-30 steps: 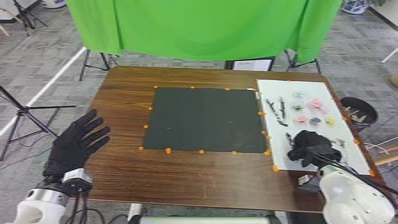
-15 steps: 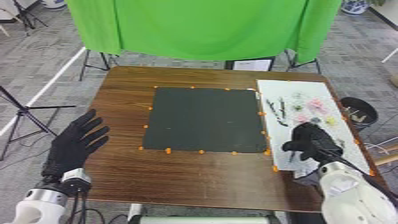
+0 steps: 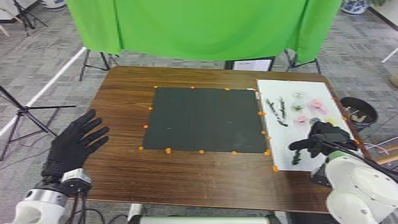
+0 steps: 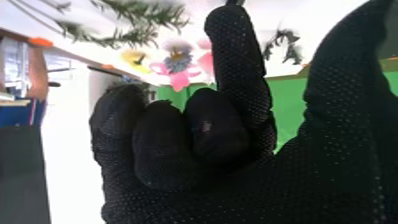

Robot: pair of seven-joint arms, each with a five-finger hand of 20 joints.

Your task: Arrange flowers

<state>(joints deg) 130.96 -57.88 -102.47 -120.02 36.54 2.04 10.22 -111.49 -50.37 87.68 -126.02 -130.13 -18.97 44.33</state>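
Right hand [image 3: 327,138] was over white sheet [image 3: 275,87], tabletop's [image 3: 191,180] right edge, thumb wide of fingers. Left hand [image 3: 73,145]: fingers straight, left edge. Far notice [image 3: 252,65] unreadable.

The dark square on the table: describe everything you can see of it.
The dark square lies flat near the middle of the brown table, left of the white sheet. It looks thin, plain and matte, like paper or cloth, with small orange marks along its edges. The left hand and the right hand are both off it.
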